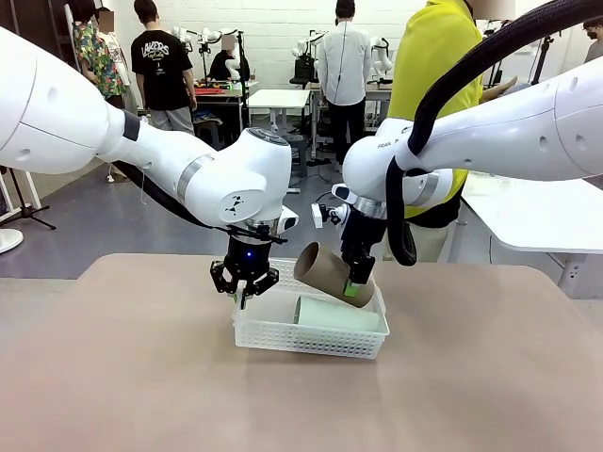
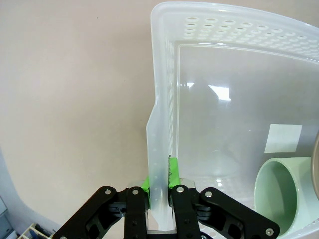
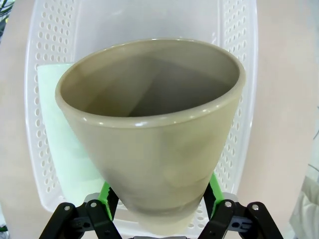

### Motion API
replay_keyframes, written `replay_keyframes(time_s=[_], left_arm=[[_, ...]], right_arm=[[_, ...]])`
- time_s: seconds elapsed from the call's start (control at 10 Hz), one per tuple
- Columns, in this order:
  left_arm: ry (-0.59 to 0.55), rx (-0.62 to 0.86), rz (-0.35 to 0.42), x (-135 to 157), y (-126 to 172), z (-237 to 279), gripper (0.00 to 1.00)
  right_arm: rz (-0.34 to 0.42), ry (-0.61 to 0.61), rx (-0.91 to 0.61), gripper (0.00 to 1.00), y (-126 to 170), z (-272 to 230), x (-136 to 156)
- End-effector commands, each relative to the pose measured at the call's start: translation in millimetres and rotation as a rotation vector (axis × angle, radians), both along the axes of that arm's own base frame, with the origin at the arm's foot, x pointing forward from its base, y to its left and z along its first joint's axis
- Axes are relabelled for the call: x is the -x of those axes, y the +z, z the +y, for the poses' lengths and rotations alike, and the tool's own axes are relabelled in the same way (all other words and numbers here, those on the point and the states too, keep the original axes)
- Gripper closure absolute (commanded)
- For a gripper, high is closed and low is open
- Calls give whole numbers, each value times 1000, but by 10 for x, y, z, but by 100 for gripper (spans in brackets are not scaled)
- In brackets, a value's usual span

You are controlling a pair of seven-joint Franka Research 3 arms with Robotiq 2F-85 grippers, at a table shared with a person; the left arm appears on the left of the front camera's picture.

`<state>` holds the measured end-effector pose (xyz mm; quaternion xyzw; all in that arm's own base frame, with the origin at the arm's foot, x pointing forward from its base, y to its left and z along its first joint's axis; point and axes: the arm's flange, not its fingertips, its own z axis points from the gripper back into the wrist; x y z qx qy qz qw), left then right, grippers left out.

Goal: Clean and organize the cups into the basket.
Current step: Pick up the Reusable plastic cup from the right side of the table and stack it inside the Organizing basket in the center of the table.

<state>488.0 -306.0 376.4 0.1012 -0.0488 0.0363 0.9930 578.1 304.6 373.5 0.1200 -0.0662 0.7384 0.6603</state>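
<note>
**Inspector:** State of the left claw (image 1: 243,282)?

**Assistant:** Pressed together on the end wall of the basket (image 1: 311,350), one pad on each side of it. The basket sits on the worktop (image 1: 141,377) directly beneath that claw. I judge it to be steadying the basket.

**Inspector:** And the right claw (image 1: 356,282)?

**Assistant:** Pinching the brown cup (image 1: 330,273) near its base. The cup is tilted, with its open mouth pointing away from the fingertips and towards the left claw. It hangs above the basket, clear of the floor.

**Inspector:** Contents of the basket?

**Assistant:** One mint cup (image 1: 334,315), lying on its side below the right claw and along the basket's near side.

**Inspector:** Step in hand?

**Assistant:** In my judgement, placing the brown cup.

**Inspector:** Requirements for the next move?

**Assistant:** Lower the cup into the open strip beside the mint cup, level it to lie parallel, then spread the fingers. The left claw should hold firm throughout. Risk: the brown cup's rim may strike the mint cup or the basket wall.
</note>
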Motion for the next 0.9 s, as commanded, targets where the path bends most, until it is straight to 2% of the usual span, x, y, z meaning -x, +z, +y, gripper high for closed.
replay_keyframes(time_s=[0.0, 0.5, 0.7, 0.8], left_arm=[[-3, -6, 3, 12, -21, 11, 100], [-3, -6, 3, 12, -21, 11, 100], [-3, -6, 3, 12, -21, 11, 100], [-3, -6, 3, 12, -21, 11, 100]], right_arm=[[8, -24, 16, 0, 30, 22, -59], [-1, -21, -15, 0, 106, 1, -36], [-21, -26, -136, 0, 376, -260, 112], [-43, -20, -241, 0, 618, -540, 330]])
